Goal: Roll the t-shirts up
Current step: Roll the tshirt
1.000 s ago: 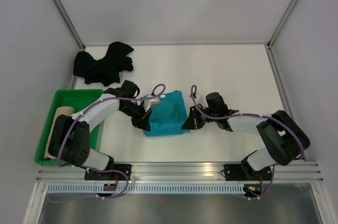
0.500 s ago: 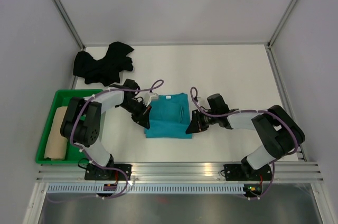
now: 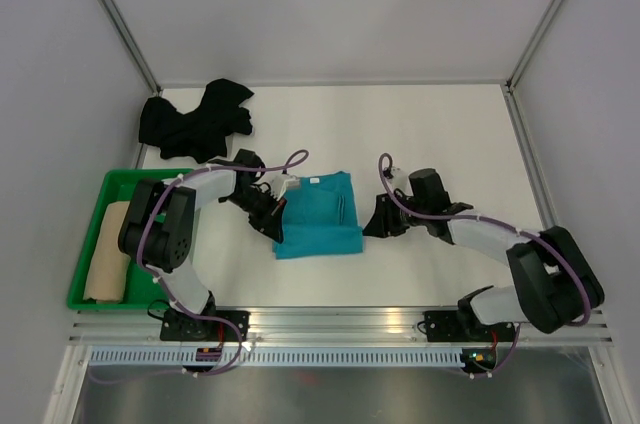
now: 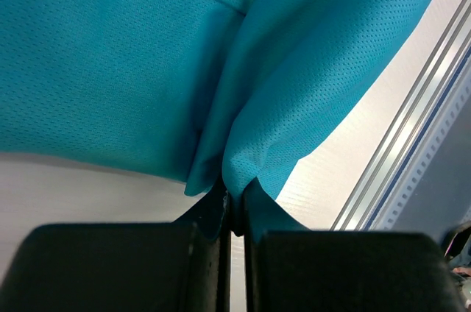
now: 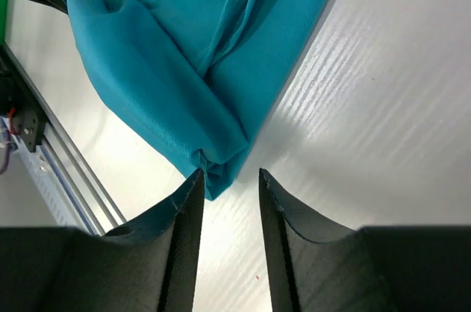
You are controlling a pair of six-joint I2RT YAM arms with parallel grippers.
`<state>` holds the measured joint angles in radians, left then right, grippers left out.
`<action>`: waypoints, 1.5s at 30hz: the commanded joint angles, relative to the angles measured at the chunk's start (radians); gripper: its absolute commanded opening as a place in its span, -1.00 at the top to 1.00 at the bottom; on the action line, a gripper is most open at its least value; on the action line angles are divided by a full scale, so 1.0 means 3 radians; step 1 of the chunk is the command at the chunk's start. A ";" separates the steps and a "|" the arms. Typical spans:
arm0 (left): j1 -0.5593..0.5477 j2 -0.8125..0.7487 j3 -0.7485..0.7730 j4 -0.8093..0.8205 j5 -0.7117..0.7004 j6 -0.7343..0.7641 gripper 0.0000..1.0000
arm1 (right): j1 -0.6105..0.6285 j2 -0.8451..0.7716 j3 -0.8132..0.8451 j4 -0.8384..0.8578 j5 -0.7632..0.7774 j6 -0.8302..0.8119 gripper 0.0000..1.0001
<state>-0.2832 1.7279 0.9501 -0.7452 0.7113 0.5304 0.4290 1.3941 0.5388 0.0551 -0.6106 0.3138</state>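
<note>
The teal t-shirt (image 3: 318, 214) lies folded in the middle of the table. My left gripper (image 3: 276, 229) is at its near left corner, shut on a pinch of the teal cloth (image 4: 250, 157). My right gripper (image 3: 372, 225) is open just off the shirt's near right corner (image 5: 213, 172), with nothing between its fingers. The black t-shirt (image 3: 195, 122) lies crumpled at the back left. The beige-tan t-shirt (image 3: 106, 254) lies rolled in the green tray (image 3: 150, 182).
The green tray sits at the left edge of the table. An aluminium rail (image 3: 340, 322) runs along the near edge, close to the shirt's near hem. Grey walls enclose the table on three sides.
My right gripper has let go of the shirt's near right corner, opened and drawn back to the right. The left gripper stays pinched on the near left corner.
</note>
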 commanded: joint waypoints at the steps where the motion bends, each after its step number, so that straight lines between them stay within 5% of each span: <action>1: 0.0024 -0.0038 0.0065 0.0111 -0.0034 -0.0065 0.95 | -0.0003 -0.0366 0.0208 -0.0530 0.0307 -0.0319 0.19; 5: 0.0029 -0.0079 0.0055 0.0117 -0.0029 -0.0065 0.94 | 0.0190 -0.0755 0.0198 -0.0486 0.0404 -0.0335 0.76; 11: 0.0039 -0.0115 0.0080 0.0112 -0.0009 -0.0071 0.92 | 0.0978 -0.0527 -0.0052 0.0965 0.0302 0.0011 0.99; 20: 0.0039 -0.0104 0.0095 0.0106 -0.0070 -0.0076 0.90 | 0.0984 0.0481 0.0249 0.1631 0.0332 0.0089 0.99; 36: 0.0039 -0.0130 0.0080 0.0076 -0.0326 0.0160 0.84 | 0.0569 0.1151 -0.0211 0.2684 0.0307 0.0805 1.00; 45: 0.0248 -0.0329 0.0167 0.0096 -0.0377 0.0001 0.49 | 0.0528 0.1284 -0.0323 0.2925 0.0353 0.0953 1.00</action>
<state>-0.2535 1.6943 0.9543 -0.7422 0.6273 0.5385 0.5926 1.7752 0.4477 0.8478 -0.4946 0.5827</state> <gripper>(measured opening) 0.248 0.003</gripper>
